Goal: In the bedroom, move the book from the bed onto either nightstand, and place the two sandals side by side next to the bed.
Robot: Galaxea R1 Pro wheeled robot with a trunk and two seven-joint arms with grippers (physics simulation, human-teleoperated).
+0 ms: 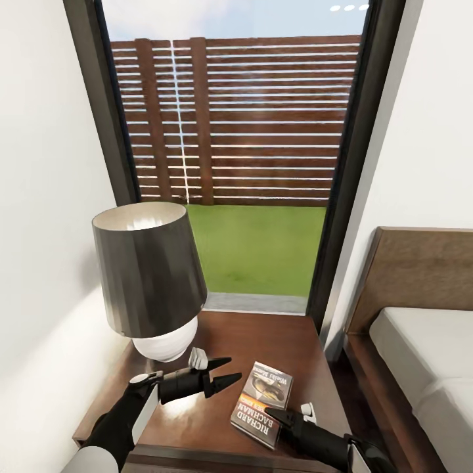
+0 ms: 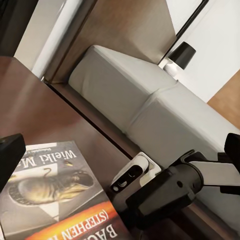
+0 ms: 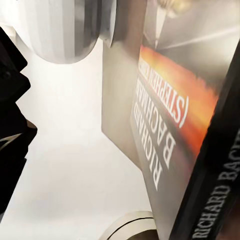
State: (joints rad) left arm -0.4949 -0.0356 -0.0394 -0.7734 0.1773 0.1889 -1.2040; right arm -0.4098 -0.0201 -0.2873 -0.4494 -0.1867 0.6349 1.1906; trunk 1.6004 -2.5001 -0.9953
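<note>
The book (image 1: 265, 399) lies cover up on the nightstand (image 1: 263, 332), right of the lamp (image 1: 148, 269). Its dark cover with orange and white lettering fills much of the right wrist view (image 3: 170, 115) and shows in the left wrist view (image 2: 45, 192). My right gripper (image 1: 281, 420) reaches over the book's near right corner. It is open, and one black finger (image 3: 12, 130) stands well off the cover. My left gripper (image 1: 228, 370) hovers open over the nightstand between lamp and book, holding nothing. The bed (image 1: 420, 355) lies to the right. The sandals are out of view.
The nightstand sits in a narrow gap between the white wall (image 1: 46, 197) on the left and the bed's headboard (image 1: 420, 276). A tall window (image 1: 243, 131) stands behind it. Across the mattress (image 2: 150, 110) stands a second lamp (image 2: 180, 56).
</note>
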